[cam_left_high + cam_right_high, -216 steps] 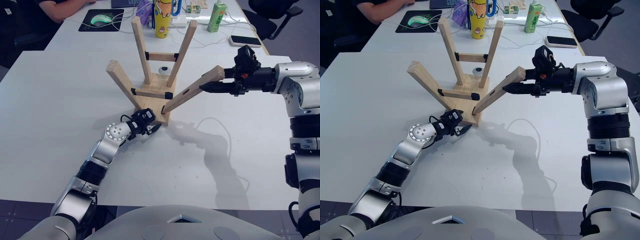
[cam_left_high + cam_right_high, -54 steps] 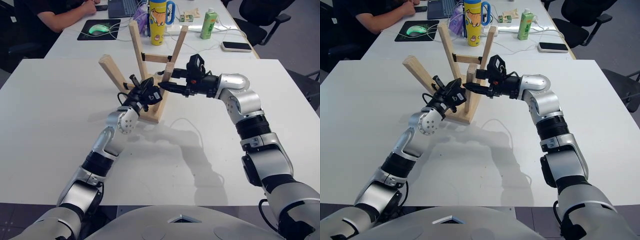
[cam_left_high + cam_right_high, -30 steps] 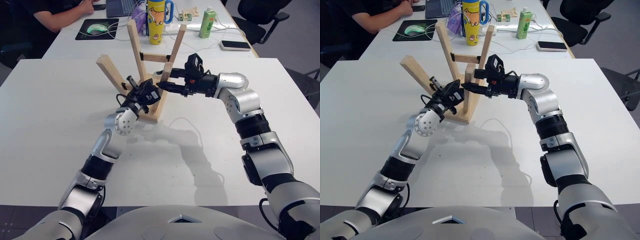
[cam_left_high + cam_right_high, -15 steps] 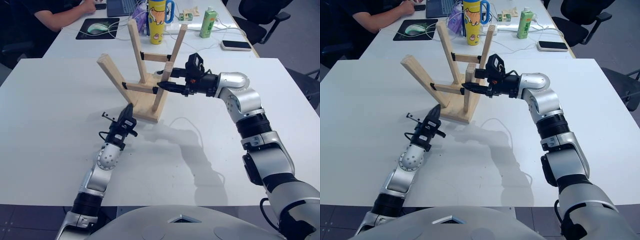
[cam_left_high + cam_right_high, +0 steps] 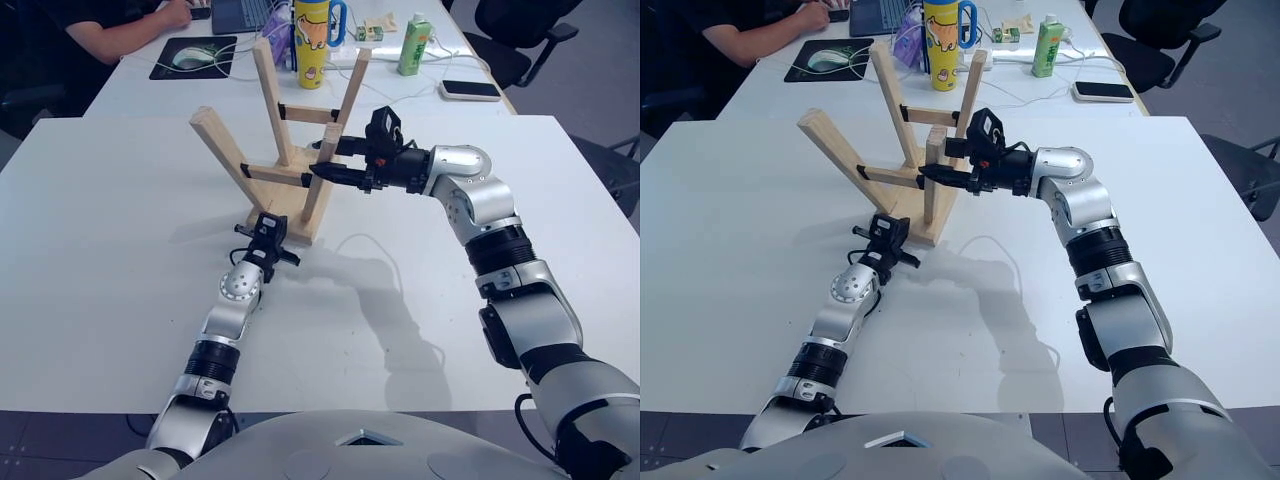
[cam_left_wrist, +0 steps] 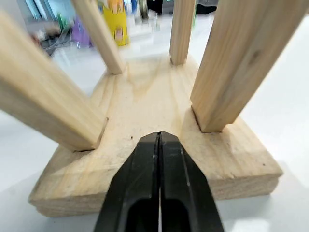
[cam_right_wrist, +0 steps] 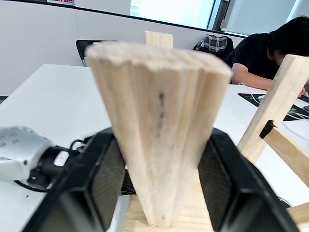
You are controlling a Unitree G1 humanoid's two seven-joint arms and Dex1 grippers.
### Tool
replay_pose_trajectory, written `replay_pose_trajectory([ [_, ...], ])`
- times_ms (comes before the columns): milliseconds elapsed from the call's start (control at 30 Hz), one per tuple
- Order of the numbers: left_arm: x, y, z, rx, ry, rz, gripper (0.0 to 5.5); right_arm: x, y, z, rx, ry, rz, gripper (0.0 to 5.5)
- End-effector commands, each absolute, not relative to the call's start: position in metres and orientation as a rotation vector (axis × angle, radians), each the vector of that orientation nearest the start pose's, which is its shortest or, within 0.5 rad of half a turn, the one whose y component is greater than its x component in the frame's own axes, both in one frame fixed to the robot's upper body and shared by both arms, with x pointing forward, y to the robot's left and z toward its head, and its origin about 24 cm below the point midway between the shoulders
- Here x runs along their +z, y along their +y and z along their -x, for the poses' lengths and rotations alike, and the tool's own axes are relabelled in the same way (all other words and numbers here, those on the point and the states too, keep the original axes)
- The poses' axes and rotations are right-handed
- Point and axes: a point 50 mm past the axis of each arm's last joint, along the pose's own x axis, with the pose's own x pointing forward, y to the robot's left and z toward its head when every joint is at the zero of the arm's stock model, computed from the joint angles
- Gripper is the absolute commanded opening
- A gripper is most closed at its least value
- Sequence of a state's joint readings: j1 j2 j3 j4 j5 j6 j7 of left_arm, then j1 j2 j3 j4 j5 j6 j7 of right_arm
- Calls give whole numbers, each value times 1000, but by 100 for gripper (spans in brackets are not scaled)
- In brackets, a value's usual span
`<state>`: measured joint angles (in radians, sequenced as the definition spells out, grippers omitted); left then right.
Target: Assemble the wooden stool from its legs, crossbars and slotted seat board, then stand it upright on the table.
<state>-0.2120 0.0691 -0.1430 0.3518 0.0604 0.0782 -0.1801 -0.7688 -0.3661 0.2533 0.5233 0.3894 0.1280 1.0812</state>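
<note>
— White table (image 5: 120, 250), entry one: what stands on it?

— Item 1: wooden stool (image 5: 290, 150), one, upside down; seat board (image 5: 292, 218) flat on the table, four legs up, each seated in its own slot. Item 1a: front leg (image 7: 159, 130), at the board's near right corner; my right claw (image 5: 325, 172) is clamped on it partway up, a finger (image 7: 104, 179) on either face. Item 1b: splayed leg (image 5: 222, 150), leaning out to my left. Item 1c: two rear legs (image 5: 272, 95), joined by the upper crossbar (image 5: 310, 114). Item 1d: lower crossbar (image 5: 275, 174), running from the splayed leg toward the front leg.

— And the other claw?

— My left claw (image 6: 159, 140): fingers pressed together, nothing between them, low over the table with its tip at the near edge of the seat board. Whether it touches the wood I cannot tell.

— Containers?

— All on the far table (image 5: 140, 95), behind the stool. Item 2: yellow mug (image 5: 312, 25) with a blue handle, upright; contents hidden from me. Item 3: green carton (image 5: 412, 45), upright, to the mug's right; contents likewise hidden. Item 4: phone (image 5: 470, 90), flat, near that table's right end, not a container. Item 5: computer mouse (image 5: 190, 57) on a black mat (image 5: 165, 70), at the left end. Only the seat board shows its load: four slots, four legs.
</note>
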Motion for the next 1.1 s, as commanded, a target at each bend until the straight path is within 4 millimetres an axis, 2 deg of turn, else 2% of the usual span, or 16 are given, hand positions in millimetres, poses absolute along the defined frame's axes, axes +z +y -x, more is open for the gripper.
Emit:
replay_pose_trajectory([
  [33, -36, 128, -270, -326, 522, -213, 0, 57, -116, -323, 1279, 413, 123, 207],
  [100, -41, 132, -268, -315, 557, -220, 0, 60, -117, -324, 1269, 385, 95, 207],
  [133, -43, 133, -267, -312, 566, -215, 0, 61, -118, -324, 1268, 383, 87, 244],
  [200, -46, 134, -265, -317, 586, -219, 0, 63, -120, -325, 1242, 361, 71, 258],
  [367, -53, 135, -257, -309, 609, -217, 0, 73, -128, -324, 1213, 305, 65, 342],
  [500, -56, 133, -256, -304, 617, -205, 0, 81, -154, -309, 1208, 301, 42, 361],
  [533, -56, 133, -257, -303, 617, -203, 0, 96, -160, -306, 1214, 259, -42, 361],
  [633, -58, 138, -255, -286, 623, -198, 0, 186, -166, -299, 1362, 25, -331, 317],
  [733, -60, 142, -254, -276, 628, -195, 0, 267, -157, -300, 1426, -273, -438, 258],
  [833, -61, 141, -254, -287, 631, -194, 0, 319, -141, -309, 1288, -567, -545, 206],
  [900, -62, 139, -255, -299, 634, -195, 0, 338, -133, -308, 1229, -688, -611, 167],
  [967, -64, 139, -254, -308, 640, -197, 0, 338, -117, -307, 1211, -711, -648, 136],
  [1000, -64, 139, -254, -309, 642, -196, 0, 327, -104, -308, 1222, -663, -663, 112],
  [1033, -64, 139, -253, -309, 644, -195, 0, 305, -88, -311, 1218, -568, -652, 97],
  [1067, -64, 140, -253, -307, 643, -193, 0, 261, -68, -319, 1208, -358, -614, 80],
  [1100, -63, 139, -254, -307, 639, -190, 0, 198, -55, -324, 1147, -85, -543, 64],
])
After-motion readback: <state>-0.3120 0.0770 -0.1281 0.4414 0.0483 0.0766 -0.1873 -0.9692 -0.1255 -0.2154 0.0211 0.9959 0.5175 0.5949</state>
